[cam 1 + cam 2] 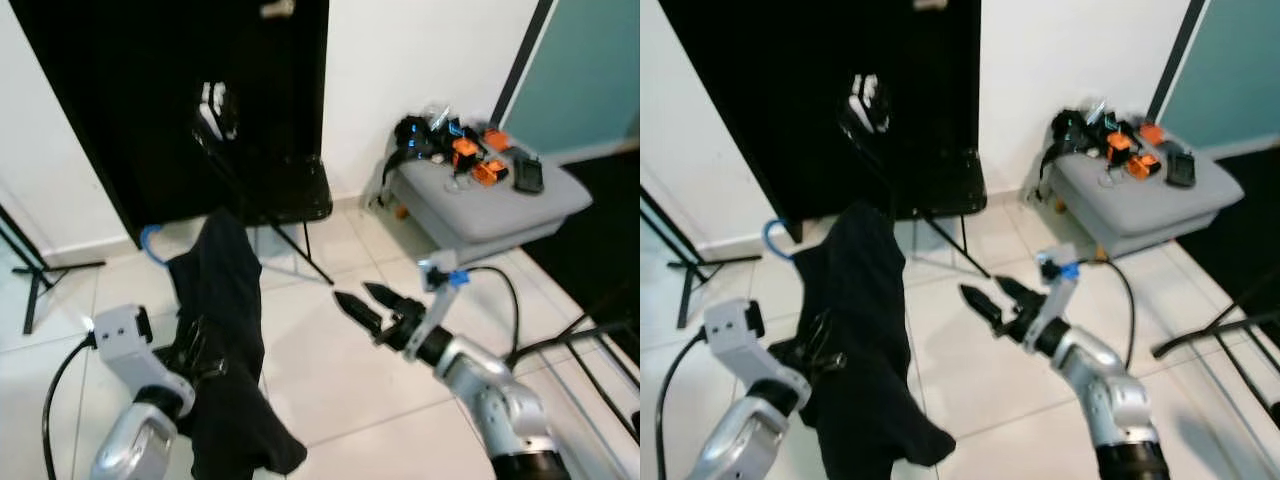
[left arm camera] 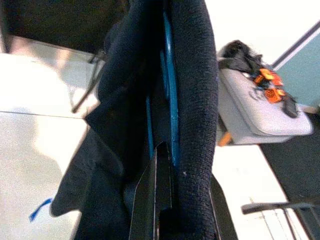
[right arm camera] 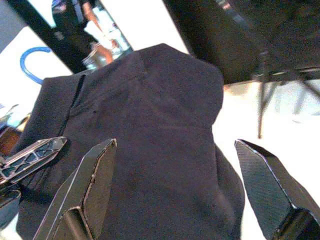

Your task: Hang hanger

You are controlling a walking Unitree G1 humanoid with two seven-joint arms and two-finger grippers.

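- The left gripper sits low on the robot's left side, clenched on the blue plastic hanger through the folds of a black fabric garment; in the left wrist view its 2 black fingers press together around the blue bar.
- The garment drapes over the hanger and falls below the left gripper in a loose bunch, its top rising above the gripper like a peak.
- The hanger's blue curved hook sticks out of the garment's top on the side away from the right gripper, free in the air above the white tiled floor.
- The right gripper is held out just beside the garment, apart from it, its 2 fingers spread wide and holding nothing; the right wrist view looks between them straight at the dark cloth.
- Beyond both grippers stands a glossy black door or panel, with a black folding chair in front of it.
- Further off on the right gripper's side sits a grey padded stool carrying several small orange and black items.
- A black cable loops from the right arm's wrist.
- A black tripod leg rests on the floor past the left gripper's outer side.
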